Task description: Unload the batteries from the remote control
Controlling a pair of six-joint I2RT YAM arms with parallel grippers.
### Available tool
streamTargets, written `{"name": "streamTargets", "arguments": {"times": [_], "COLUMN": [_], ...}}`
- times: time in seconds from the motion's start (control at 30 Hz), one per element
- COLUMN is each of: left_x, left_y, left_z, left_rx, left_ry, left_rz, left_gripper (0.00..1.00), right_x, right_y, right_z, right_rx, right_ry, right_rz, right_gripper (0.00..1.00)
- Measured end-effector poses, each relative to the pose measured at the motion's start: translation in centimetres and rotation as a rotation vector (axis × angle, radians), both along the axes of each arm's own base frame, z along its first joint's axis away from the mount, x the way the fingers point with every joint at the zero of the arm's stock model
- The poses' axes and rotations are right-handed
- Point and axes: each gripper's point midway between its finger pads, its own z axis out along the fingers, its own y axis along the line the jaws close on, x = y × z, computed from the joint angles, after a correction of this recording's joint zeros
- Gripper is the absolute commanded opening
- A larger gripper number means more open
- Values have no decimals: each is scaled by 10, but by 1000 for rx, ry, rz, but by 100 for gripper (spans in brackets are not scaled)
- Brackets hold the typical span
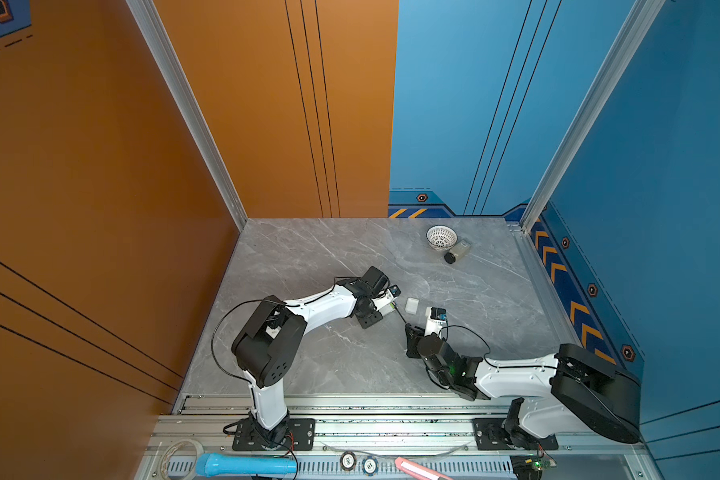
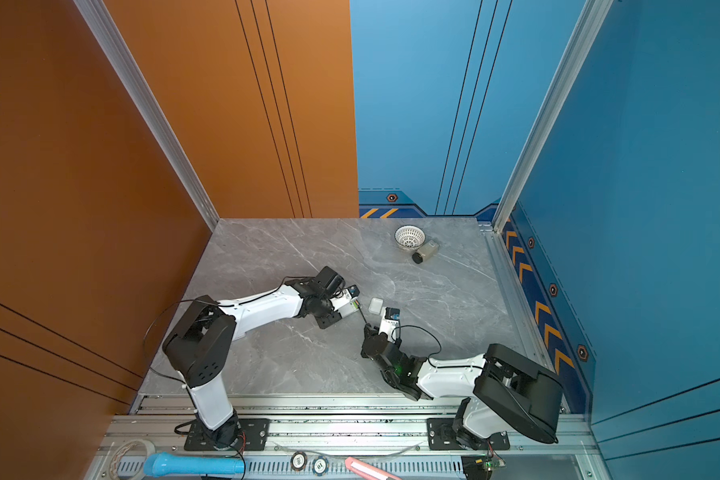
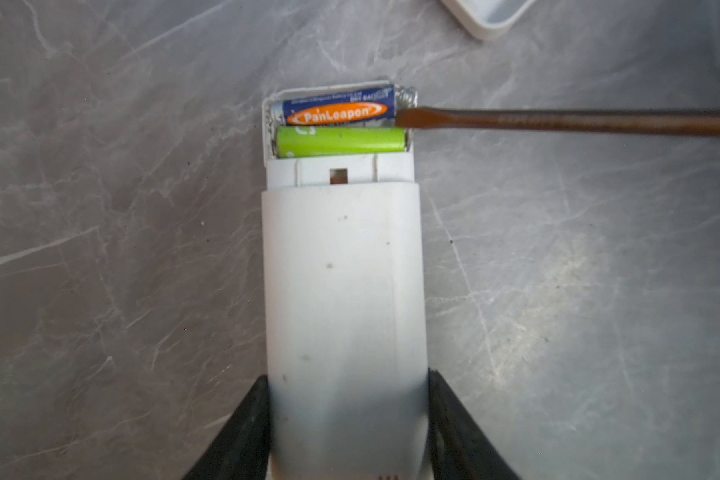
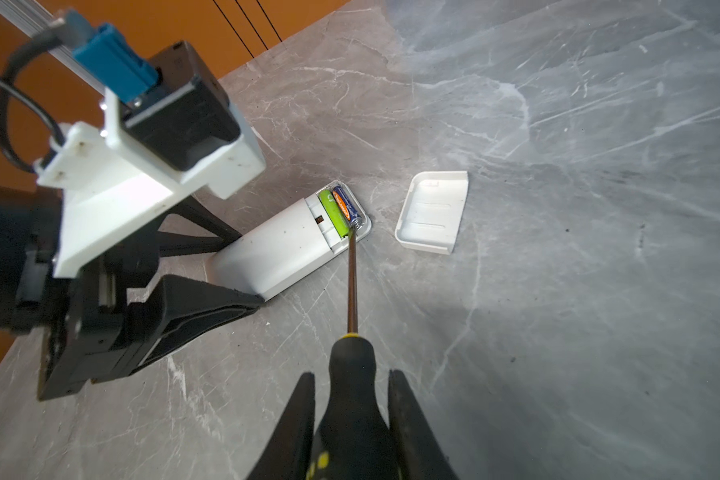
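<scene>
- Left wrist view shows two batteries seated side by side, touching, in the open bay at the far end of the remote control. A blue battery lies outermost and a green battery lies inside it.
- By my reading the task is at an early stage. The cover is off and lies hollow side up just beside the remote, but neither cell is out yet, so both are left to pry and lift.
- Each battery's long axis runs across the remote's width, square to the remote's own long axis. The blue one's spring end faces the side where the screwdriver comes in.
- The remote lies flat on the table, back up, near the middle in both top views. Its long axis points away from the left gripper, whose jaws pinch its closed end.
- The screwdriver runs nearly in line with the batteries, and its flat tip touches the spring end of the blue battery.
- The right gripper is clamped on the screwdriver's handle.
</scene>
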Motion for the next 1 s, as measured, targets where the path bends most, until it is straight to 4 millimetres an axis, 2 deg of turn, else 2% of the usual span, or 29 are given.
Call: {"name": "streamTargets", "arguments": {"times": [1.0], "left_x": [-1], "left_y": [0], "left_z": [-19], "left_rx": [-24], "left_ry": [159], "left_rz": [33], "left_gripper": [0], "right_x": [-8], "right_y": [-4], "right_z": [5], "right_rx": [-75], "right_ry": [-86], "right_rz": [5], "right_gripper": [0]}}
